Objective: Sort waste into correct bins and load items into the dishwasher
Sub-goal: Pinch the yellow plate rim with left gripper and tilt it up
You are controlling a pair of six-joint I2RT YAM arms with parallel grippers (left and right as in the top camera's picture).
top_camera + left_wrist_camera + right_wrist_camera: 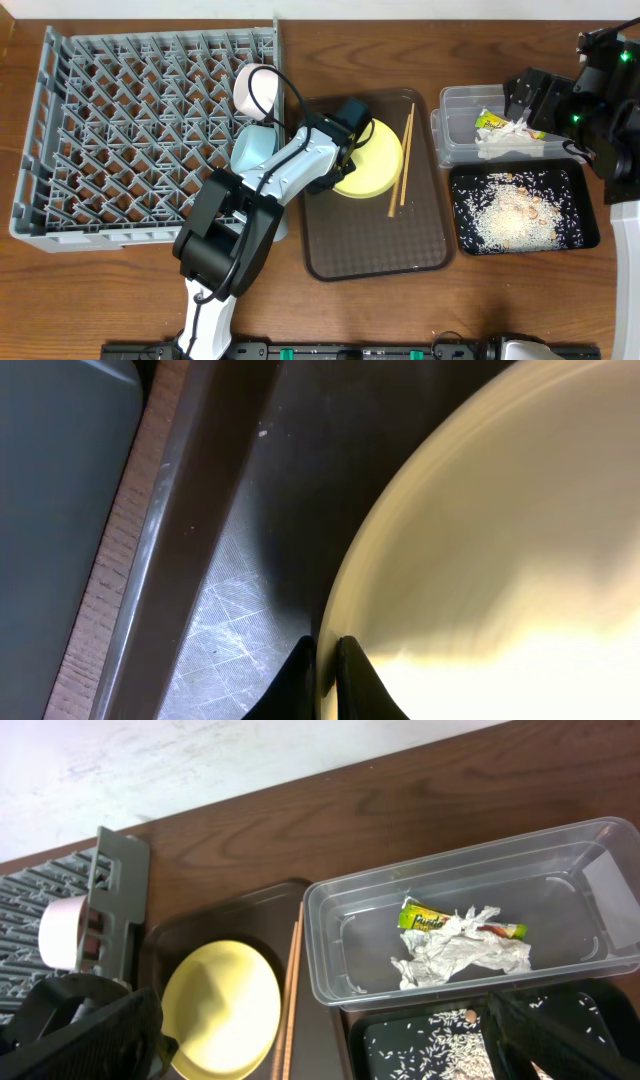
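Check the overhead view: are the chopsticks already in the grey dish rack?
No, the chopsticks lie on the brown serving tray, just right of the yellow plate.

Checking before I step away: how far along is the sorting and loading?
Waste looks sorted: snack wrapper and crumpled paper lie in the clear tub, rice scraps in the black tray. The white cup and blue bowl sit at the right edge of the dish rack. In hand: the left gripper grips the yellow plate by its rim; the right gripper is open. Remaining: that plate and the chopsticks, on the brown tray.
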